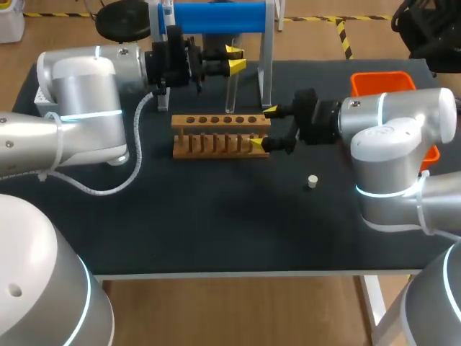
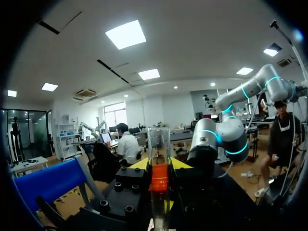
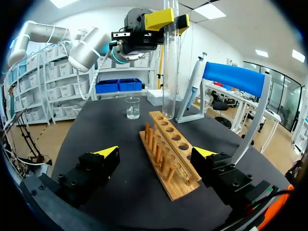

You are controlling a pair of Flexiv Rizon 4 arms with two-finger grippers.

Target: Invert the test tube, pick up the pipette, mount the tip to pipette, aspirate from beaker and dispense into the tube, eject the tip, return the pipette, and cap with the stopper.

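Left gripper (image 1: 235, 58): closed on the test tube (image 1: 232, 90) near its upper part and holding it upright above the wooden rack (image 1: 220, 137).

Right gripper (image 1: 263, 127): fingers spread wide, 1 on each side of the rack's near end. No contact shows, and it holds nothing.

Progress, as judged:
- Inversion looks done or nearly so. In the right wrist view the tube's rounded end points down and hangs just over a hole in the far part of the rack. Whether it has entered the hole cannot be told.
- Seating the tube appears to be the step in hand.
- Pipette (image 3: 196, 79): hanging untouched on the blue stand (image 1: 220, 16). Tip mounting, aspiration, dispensing, ejection and return are all left to do.
- Stopper (image 1: 312, 181): lying loose on the table (image 1: 216, 223) near the right arm and well apart from the tube, so capping is not yet done.

Containers:
- Test tube: clear glass, no liquid visible.
- Beaker (image 3: 133, 108): stands beyond the rack with a shallow layer of clear liquid at the bottom.
- Rack: 1 row of 6 holes, all vacant, and 1 row of pegs, all bare.
- Orange bin (image 1: 382, 83): at the table's far right, partly behind the right arm, contents not visible.
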